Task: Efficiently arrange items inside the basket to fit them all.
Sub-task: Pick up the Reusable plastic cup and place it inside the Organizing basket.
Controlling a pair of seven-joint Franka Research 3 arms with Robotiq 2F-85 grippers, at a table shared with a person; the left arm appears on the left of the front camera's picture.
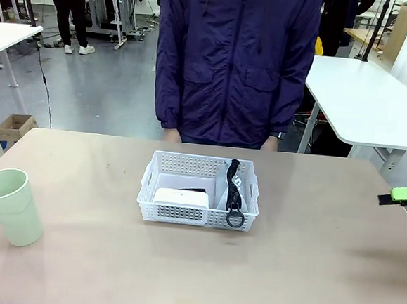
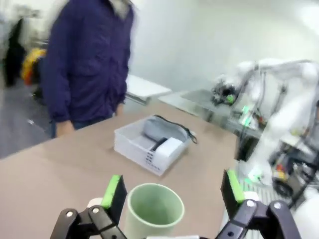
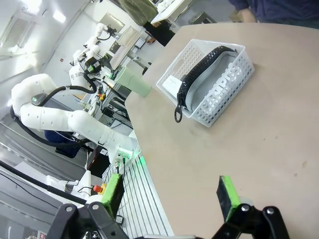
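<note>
The white lattice basket (image 1: 151,190) sits mid-table in front of a person in a navy jacket. Inside it, a white box (image 1: 181,197) lies at the left and the grey pouch (image 3: 215,85) stands at the right. The pouch's black strap (image 1: 234,189) hangs over the near rim. A black piece, the stapler (image 1: 195,190), peeks out behind the box. The pale green cup (image 1: 10,206) stands upright on the table's left. My left gripper (image 2: 172,191) is open, with the cup (image 2: 153,210) beyond and below its fingers, untouched. My right gripper (image 1: 399,195) hovers open at the right edge, far from the basket (image 3: 199,112).
Bare table surrounds the basket (image 2: 130,147) on all sides. The person stands at the far edge, hands down at the table's rim. In the right wrist view the left arm (image 3: 55,117) and the cup (image 3: 134,82) show beyond the basket. White tables stand behind.
</note>
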